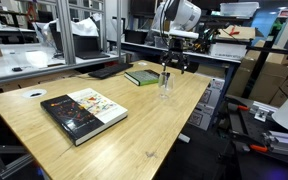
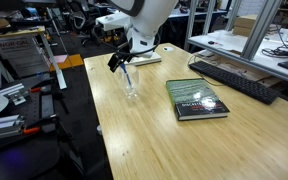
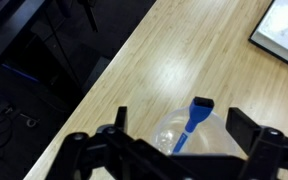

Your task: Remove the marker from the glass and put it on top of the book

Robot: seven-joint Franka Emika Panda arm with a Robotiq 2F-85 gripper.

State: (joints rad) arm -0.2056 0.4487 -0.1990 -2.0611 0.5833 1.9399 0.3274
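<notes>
The clear glass [image 1: 166,91] stands on the wooden table near its edge, also in the other exterior view [image 2: 131,89] and in the wrist view [image 3: 189,138]. The marker [image 3: 192,122] leans inside it, blue with a dark cap sticking above the rim; it is a thin dark line in an exterior view [image 2: 127,75]. My gripper [image 3: 182,122] is open, right above the glass, with a finger on each side of the marker's top and not touching it. It shows in both exterior views [image 1: 171,64] [image 2: 121,60]. The thin green book [image 1: 141,77] lies flat just beyond the glass [image 2: 146,58].
The thick black-and-white book with colourful pictures [image 1: 82,112] lies further along the table [image 2: 197,100]. A book corner [image 3: 284,30] shows at the wrist view's top right. A keyboard [image 2: 234,78] lies at the far edge of the same table. The table edge [image 3: 104,75] drops off beside the glass.
</notes>
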